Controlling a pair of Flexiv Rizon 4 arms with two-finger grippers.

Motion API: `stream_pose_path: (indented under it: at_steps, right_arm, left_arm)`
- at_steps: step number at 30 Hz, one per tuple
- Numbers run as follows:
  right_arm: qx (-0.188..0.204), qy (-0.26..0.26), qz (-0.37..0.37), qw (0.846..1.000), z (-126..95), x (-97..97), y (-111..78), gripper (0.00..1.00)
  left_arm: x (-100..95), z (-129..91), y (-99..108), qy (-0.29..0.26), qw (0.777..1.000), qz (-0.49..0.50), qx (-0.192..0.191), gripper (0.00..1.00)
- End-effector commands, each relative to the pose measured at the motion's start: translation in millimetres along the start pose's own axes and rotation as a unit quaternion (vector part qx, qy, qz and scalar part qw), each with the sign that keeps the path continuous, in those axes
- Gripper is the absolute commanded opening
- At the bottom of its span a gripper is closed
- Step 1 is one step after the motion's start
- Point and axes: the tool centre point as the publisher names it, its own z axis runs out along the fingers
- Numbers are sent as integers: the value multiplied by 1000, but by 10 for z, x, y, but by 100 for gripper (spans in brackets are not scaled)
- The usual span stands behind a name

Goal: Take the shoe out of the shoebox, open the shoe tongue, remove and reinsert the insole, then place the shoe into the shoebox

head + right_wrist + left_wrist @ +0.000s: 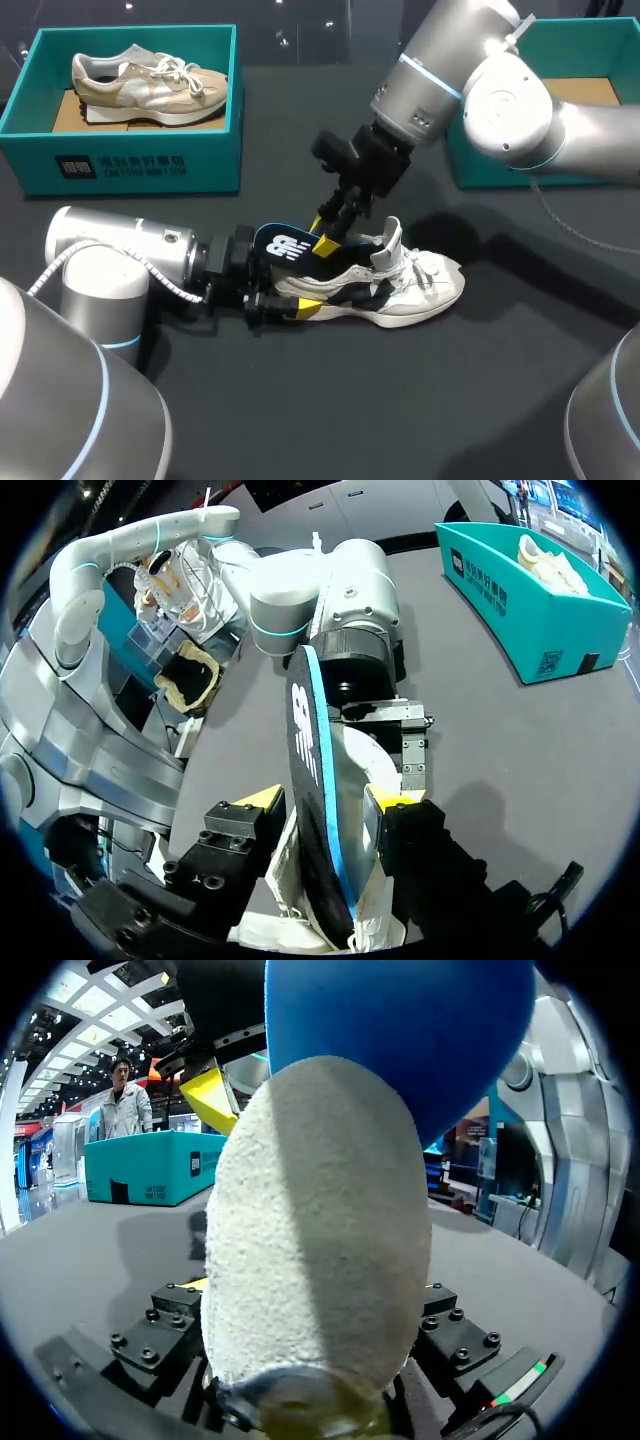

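Observation:
A white sneaker (420, 285) lies on the dark table, toe toward the right. My left gripper (290, 300) is shut on its heel from the left. In the left wrist view the textured white heel (310, 1240) fills the space between the black fingers (150, 1330). A dark blue insole (285, 245) with a white logo stands up out of the shoe's opening. My right gripper (328, 228) comes down from the upper right and is shut on it. In the right wrist view the insole (305, 730) runs edge-on between the yellow tips (265, 798), with the shoe (362, 758) behind it.
A teal shoebox (130, 165) at the back left holds a beige sneaker (150, 85). A second teal box (590, 50) stands at the back right, partly behind my right arm. Bare dark table lies in front of the white shoe.

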Motion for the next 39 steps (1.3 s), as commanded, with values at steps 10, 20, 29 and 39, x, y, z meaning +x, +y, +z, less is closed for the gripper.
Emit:
stream_pose_path:
  at_steps: [10,20,29,39]
  right_arm:
    - [-2,32,2,999,46,96,-15,48]
    - [17,74,-5,997,161,34,17,48]
    - [17,84,-12,996,220,14,43,37]
    - [16,77,-19,997,208,113,89,0]
  left_arm:
    - [-1,2,14,0,1000,0,-1,0]
    - [-1,2,14,0,1000,0,-1,0]
    - [-1,2,14,0,1000,0,-1,0]
    - [-1,2,14,0,1000,0,-1,0]
